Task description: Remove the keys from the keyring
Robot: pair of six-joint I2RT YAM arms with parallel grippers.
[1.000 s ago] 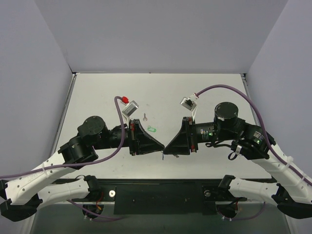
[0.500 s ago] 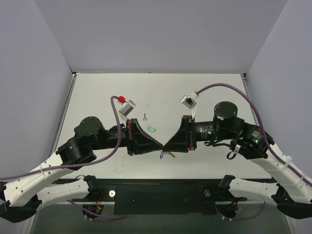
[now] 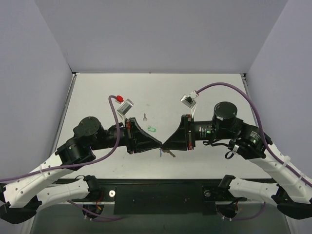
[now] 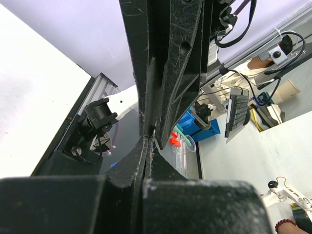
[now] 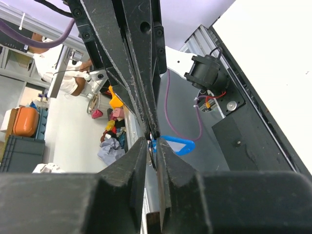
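My left gripper and right gripper meet tip to tip, raised over the near middle of the table. The blue keyring hangs just under the tips, with one silver key dangling beside it. In the right wrist view the right jaws are slightly open around a thin metal edge, and the blue keyring sticks out to the right. In the left wrist view my left gripper is pressed shut at the same spot; what it pinches is hidden. A second silver key lies loose on the table.
A small green loop lies on the white table behind the left gripper. Purple cables arch over both wrists. Grey walls close the table on three sides. A black base rail runs along the near edge.
Both grippers stayed tip to tip and moved only slightly. The blue keyring and the dangling key, in view a second ago, still show below the tips.
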